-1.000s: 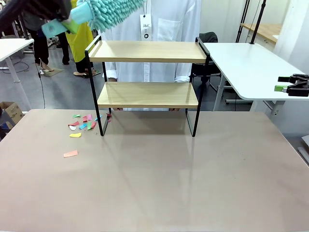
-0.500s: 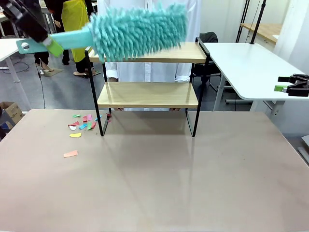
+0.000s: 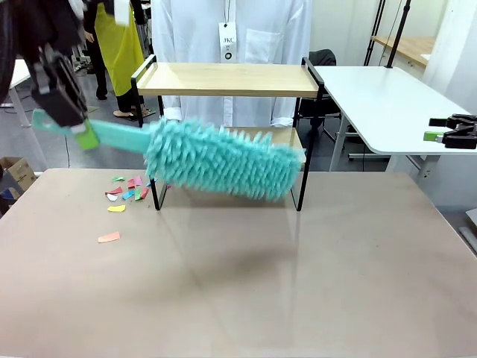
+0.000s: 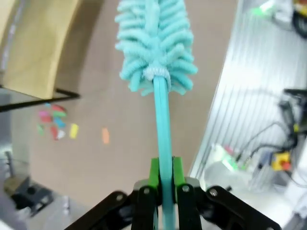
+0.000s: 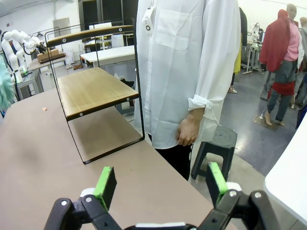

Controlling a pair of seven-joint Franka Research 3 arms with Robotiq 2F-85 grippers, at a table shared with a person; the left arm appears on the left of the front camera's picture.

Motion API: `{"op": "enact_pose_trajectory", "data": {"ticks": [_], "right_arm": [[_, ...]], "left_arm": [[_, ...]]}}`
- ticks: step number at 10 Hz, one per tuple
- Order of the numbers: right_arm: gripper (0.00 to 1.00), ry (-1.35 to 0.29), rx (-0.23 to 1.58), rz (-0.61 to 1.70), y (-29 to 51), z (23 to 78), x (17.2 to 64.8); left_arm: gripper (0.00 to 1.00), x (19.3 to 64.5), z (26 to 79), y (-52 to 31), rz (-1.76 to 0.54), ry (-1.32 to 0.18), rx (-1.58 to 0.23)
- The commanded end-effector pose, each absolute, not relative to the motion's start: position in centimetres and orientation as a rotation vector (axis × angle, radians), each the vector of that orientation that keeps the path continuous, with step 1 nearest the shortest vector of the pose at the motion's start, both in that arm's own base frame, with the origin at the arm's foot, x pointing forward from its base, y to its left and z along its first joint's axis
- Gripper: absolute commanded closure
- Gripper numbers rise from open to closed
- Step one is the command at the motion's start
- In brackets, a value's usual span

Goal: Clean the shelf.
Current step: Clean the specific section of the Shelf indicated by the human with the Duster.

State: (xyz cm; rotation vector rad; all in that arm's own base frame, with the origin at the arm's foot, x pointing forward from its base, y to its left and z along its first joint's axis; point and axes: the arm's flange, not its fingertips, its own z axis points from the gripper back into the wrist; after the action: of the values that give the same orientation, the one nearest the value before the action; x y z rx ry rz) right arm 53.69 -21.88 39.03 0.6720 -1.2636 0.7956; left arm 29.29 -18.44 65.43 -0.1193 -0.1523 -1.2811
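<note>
The shelf point(image 3: 223, 79) stands at the table's far side, its two wooden boards bare. My left gripper point(image 3: 78, 128) is shut on the teal handle of a fluffy teal duster point(image 3: 220, 160). The duster's head hangs level in front of the lower board and hides most of it. In the left wrist view the green pads point(image 4: 154, 168) clamp the duster's handle point(image 4: 163, 120), with the shelf point(image 4: 33, 48) at the upper left. My right gripper point(image 3: 451, 133) hovers open off to the right. In the right wrist view that gripper point(image 5: 160, 182) has nothing between its fingers, and the shelf point(image 5: 93, 88) stands beyond it.
Coloured paper scraps point(image 3: 127, 190) lie on the table by the shelf's left leg, with one orange scrap point(image 3: 109, 237) nearer me. A person in a white coat point(image 3: 231, 37) stands behind the shelf. A white side table point(image 3: 380, 97) is at the right.
The left arm swung the duster down from above the top board to in front of the lower board. The right gripper has not moved.
</note>
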Motion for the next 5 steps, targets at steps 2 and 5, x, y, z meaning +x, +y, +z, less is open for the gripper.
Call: {"op": "enact_pose_trajectory", "data": {"ticks": [2, 5], "right_arm": [[0.0, -1.243, 0.667, 0.793, -21.7, 39.4, 53.7], [0.0, -1.243, 0.667, 0.793, -21.7, 39.4, 53.7]], "left_arm": [[0.87, 30.0, 62.9, -18.3, -1.326, -0.032, -0.022], [0.87, 31.3, 59.6, -17.0, -1.336, 0.109, 0.105]]}}
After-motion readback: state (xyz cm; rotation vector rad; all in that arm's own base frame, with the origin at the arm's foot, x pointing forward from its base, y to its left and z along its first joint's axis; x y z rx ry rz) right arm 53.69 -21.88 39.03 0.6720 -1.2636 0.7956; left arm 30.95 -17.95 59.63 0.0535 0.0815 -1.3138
